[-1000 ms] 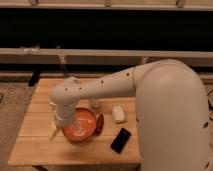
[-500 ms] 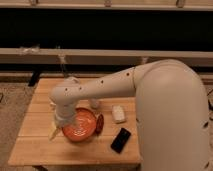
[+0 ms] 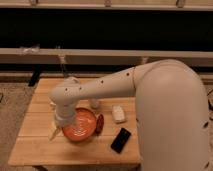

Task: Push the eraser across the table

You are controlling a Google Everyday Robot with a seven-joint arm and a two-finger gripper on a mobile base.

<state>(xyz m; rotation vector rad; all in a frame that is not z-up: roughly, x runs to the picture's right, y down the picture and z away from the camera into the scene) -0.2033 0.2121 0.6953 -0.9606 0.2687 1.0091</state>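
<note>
Reaching arm (image 3: 107, 85): crosses from the right above the table (image 3: 35, 147).
gripper (image 3: 54, 131): low at the orange bowl's (image 3: 80, 125) left edge; open or closed, cannot tell.
eraser (image 3: 121, 140): flat at front right, well apart from the gripper.
white block (image 3: 118, 113): behind the eraser.
</note>
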